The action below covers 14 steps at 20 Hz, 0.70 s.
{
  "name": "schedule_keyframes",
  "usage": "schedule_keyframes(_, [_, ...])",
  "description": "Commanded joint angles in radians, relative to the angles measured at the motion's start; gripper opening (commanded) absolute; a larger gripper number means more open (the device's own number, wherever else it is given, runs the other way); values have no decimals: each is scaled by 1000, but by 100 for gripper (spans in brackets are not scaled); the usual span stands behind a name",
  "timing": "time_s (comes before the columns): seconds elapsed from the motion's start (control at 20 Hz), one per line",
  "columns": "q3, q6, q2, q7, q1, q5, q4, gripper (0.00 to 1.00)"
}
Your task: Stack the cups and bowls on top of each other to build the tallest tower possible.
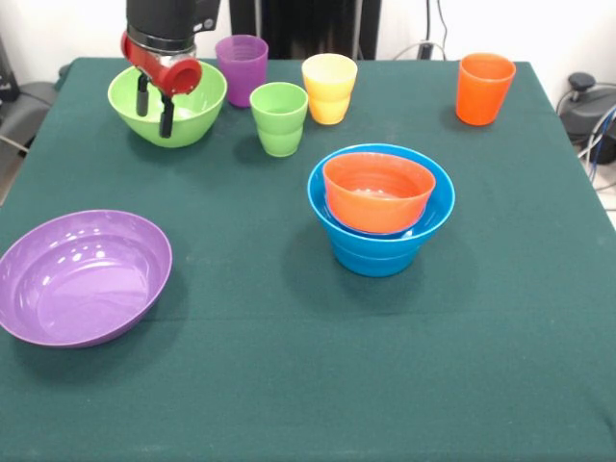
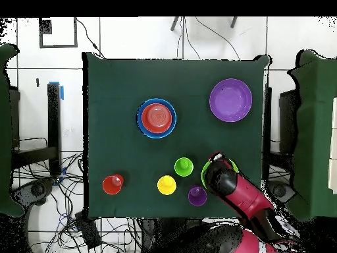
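My gripper (image 1: 154, 108) hangs open over the lime green bowl (image 1: 199, 104) at the back left, one black finger (image 1: 166, 115) down inside the rim and the other outside, with the bowl's wall between them. Beside that bowl stand the purple cup (image 1: 242, 64), green cup (image 1: 279, 118) and yellow cup (image 1: 329, 88). Far off to the right is the orange cup (image 1: 484, 89). A small orange bowl (image 1: 378, 191) sits nested in a blue bowl (image 1: 380, 245) mid-table, forming a low tower. The large purple bowl (image 1: 82, 277) lies front left. Overhead, the arm covers most of the green bowl (image 2: 205, 176).
Everything rests on a dark green cloth-covered table (image 1: 289, 385). Cables and equipment lie on the floor beyond the table edges (image 2: 59, 191). From above, the cups sit in a row near the robot's side: orange (image 2: 112, 184), yellow (image 2: 166, 185), purple (image 2: 197, 196).
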Motion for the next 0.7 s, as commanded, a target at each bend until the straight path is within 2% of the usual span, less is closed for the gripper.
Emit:
schedule_keyframes(0.05, [111, -28, 64, 176, 15, -21, 40, 100])
schedule_keyframes(0.45, [95, 11, 75, 170, 26, -2, 38, 100])
schedule_keyframes(0.7, [112, -6, 85, 175, 11, -8, 40, 100])
